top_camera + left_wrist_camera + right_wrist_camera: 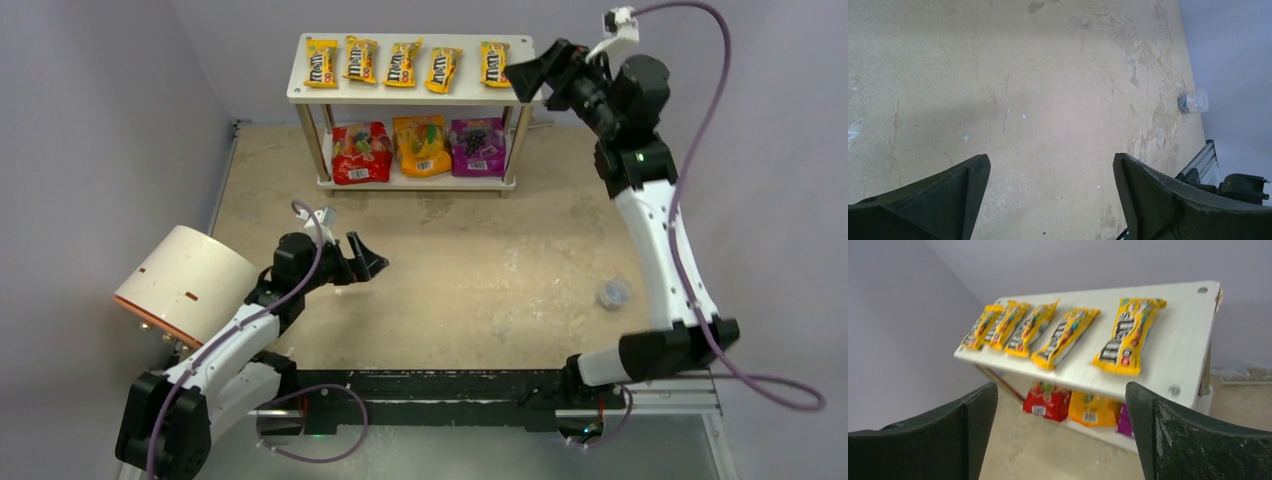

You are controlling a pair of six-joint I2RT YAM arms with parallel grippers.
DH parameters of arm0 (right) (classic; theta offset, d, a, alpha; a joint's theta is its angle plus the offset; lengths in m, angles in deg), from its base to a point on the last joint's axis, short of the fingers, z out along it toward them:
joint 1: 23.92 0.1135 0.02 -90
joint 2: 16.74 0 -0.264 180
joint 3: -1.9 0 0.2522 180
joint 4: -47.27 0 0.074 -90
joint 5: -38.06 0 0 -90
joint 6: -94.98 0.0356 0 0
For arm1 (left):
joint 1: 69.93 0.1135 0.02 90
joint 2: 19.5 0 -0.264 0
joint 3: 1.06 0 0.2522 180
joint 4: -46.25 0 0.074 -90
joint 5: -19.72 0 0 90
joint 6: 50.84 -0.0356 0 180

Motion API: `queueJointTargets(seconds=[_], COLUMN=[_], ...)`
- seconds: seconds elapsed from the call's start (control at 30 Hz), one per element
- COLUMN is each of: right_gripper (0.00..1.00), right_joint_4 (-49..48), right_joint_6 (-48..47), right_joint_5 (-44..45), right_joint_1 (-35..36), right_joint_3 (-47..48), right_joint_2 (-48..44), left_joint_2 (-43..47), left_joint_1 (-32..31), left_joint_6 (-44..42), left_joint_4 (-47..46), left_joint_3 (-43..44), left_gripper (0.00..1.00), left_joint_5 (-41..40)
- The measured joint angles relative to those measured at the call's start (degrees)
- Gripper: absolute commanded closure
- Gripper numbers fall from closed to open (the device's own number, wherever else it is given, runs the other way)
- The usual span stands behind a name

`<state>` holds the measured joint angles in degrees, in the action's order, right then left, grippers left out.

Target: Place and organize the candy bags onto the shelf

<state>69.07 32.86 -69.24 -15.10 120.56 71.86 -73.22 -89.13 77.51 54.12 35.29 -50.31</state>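
Observation:
The shelf (pixel 415 92) stands at the back of the table. Several yellow M&M's packets (pixel 402 63) lie in a row on its top board, also in the right wrist view (pixel 1063 336). The red pouch (pixel 361 153), orange pouch (pixel 421 146) and purple pouch (pixel 476 147) lean side by side on the lower board. My right gripper (pixel 527 76) is open and empty, raised beside the top board's right end, near the rightmost packet (pixel 1126 336). My left gripper (pixel 362 262) is open and empty, low over the bare tabletop (pixel 1048 125) at the front left.
A white-and-orange cylinder (pixel 185 285) lies on its side at the left, beside my left arm. A small clear jar (pixel 613 292) sits on the table at the right, near my right arm; it also shows in the left wrist view (pixel 1193 101). Walls close the back and sides.

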Motion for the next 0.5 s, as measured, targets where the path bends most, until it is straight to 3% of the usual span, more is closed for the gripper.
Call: queueJointTargets(seconds=[0.13, 0.3, 0.5], right_gripper=[0.01, 0.01, 0.01], right_joint_4=[-5.22, -14.53, -21.29], right_joint_6=[-1.99, -1.86, 1.49], right_joint_5=[-0.09, 0.28, 5.11], right_joint_1=[1.11, 1.36, 1.36], right_joint_3=[-18.69, -49.51, -79.28], right_joint_2=[-16.94, -35.89, -45.48], left_joint_2=[1.11, 4.55, 7.23], left_joint_1=[0.0, -0.02, -0.02], left_joint_6=[-0.02, 0.04, 0.81], left_joint_4=[1.36, 3.52, 4.96], left_joint_3=[0.0, 0.0, 0.0], left_gripper=[0.0, 0.0, 0.0], left_joint_5=[-0.81, -2.97, -6.99])
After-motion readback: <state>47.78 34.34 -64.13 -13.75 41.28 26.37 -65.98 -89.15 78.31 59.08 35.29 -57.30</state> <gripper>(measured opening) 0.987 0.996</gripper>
